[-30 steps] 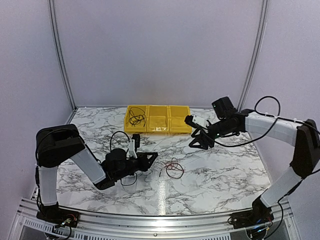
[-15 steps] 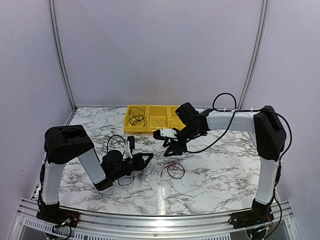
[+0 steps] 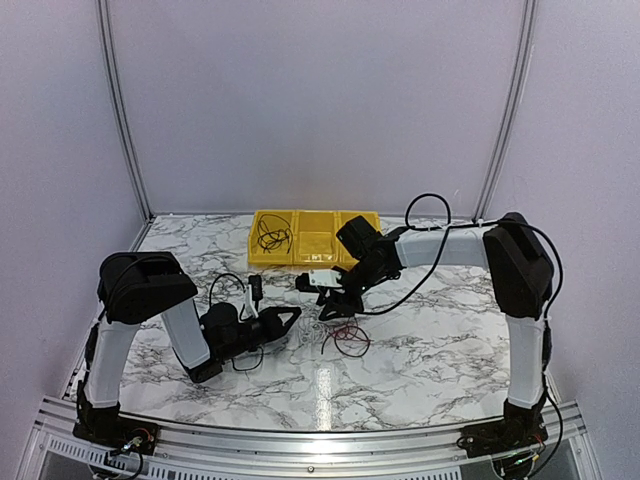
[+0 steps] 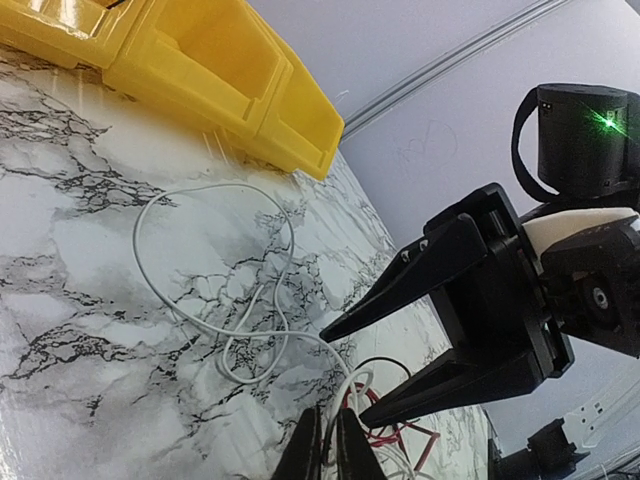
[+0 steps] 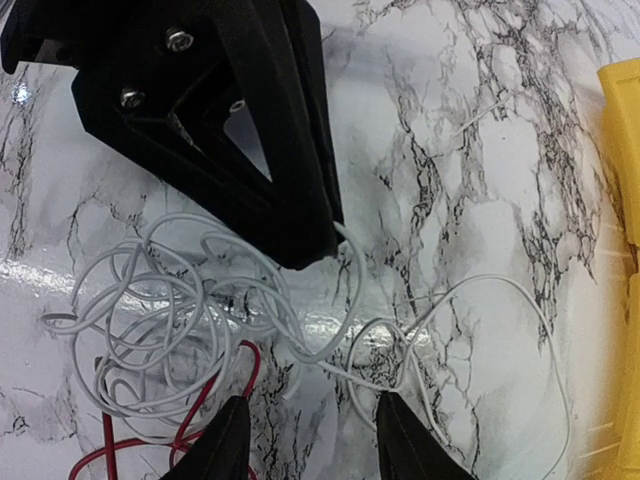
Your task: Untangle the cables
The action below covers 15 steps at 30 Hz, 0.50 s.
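Observation:
The cables lie as a small tangle (image 3: 346, 338) on the marble table, between the two grippers. In the right wrist view it is a bunch of pale loops (image 5: 165, 310) with a red wire (image 5: 205, 410) under it. A long pale loop (image 4: 205, 250) trails toward the tray. My left gripper (image 3: 293, 316) lies low on the table and is shut on the pale wire (image 4: 352, 395) at the tangle's left edge. It also shows in the left wrist view (image 4: 325, 452). My right gripper (image 5: 312, 440) is open just above the tangle and faces the left gripper's tip (image 5: 305, 245). Its open fingers (image 4: 430, 275) show in the left wrist view.
A yellow three-compartment tray (image 3: 312, 260) stands at the back of the table, with a black wire (image 3: 271, 238) in its left compartment. Its edge shows in both wrist views (image 4: 230, 75) (image 5: 625, 150). The cell walls rise behind and to the sides.
My right arm has swung left and down from the tray's right end to just above the tangle. My left gripper has drawn back slightly to the left, staying low on the table.

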Each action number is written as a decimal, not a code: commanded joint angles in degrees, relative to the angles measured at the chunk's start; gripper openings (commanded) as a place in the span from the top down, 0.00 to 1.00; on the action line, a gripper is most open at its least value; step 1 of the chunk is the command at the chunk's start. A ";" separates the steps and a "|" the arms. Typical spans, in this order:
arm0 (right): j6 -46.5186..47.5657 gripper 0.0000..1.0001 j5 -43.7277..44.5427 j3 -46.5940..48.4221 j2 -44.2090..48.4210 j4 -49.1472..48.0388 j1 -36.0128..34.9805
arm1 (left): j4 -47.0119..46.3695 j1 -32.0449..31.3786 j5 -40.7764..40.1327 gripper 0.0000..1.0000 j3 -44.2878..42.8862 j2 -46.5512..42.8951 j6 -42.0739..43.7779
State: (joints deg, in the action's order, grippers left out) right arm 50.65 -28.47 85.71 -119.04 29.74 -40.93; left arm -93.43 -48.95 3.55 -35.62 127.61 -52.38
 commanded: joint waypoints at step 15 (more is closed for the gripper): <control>1.52 0.63 3.82 3.48 -3.64 -5.14 -1.67 | -5.35 0.26 1.01 0.94 0.31 1.59 -1.36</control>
State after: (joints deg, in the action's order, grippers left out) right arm 50.24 -25.26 87.50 -121.14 24.86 -41.32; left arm -93.62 -48.95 4.03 -35.62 127.70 -53.28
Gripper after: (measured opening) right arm 0.368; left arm 0.063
